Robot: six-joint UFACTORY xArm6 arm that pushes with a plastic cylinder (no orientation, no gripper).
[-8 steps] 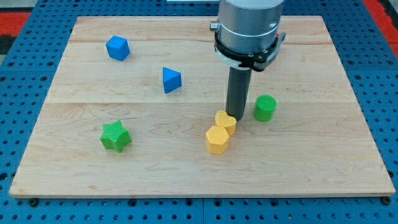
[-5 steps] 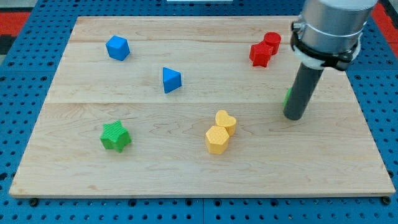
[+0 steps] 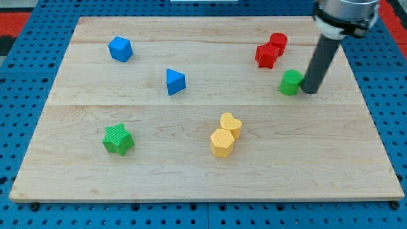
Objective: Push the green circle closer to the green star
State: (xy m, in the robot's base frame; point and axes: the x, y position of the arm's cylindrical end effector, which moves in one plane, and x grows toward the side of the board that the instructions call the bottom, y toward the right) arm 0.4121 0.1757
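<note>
Wooden board (image 3: 191, 159) on blue pegboard. My tip (image 3: 310, 91) sits touching the green circle block (image 3: 291, 83) on its right side, no gripper fitted. Green star block (image 3: 118, 139) well apart, bottom-left.

Bright, even overhead light fell across the wooden board (image 3: 203, 172), and the frame was sharp from edge to edge.
Shadows were faint and short, pooled close under each block, as at the green star (image 3: 118, 139) and the dark rod; no glare marked the wood, colours were saturated, and straight edges showed little distortion.
</note>
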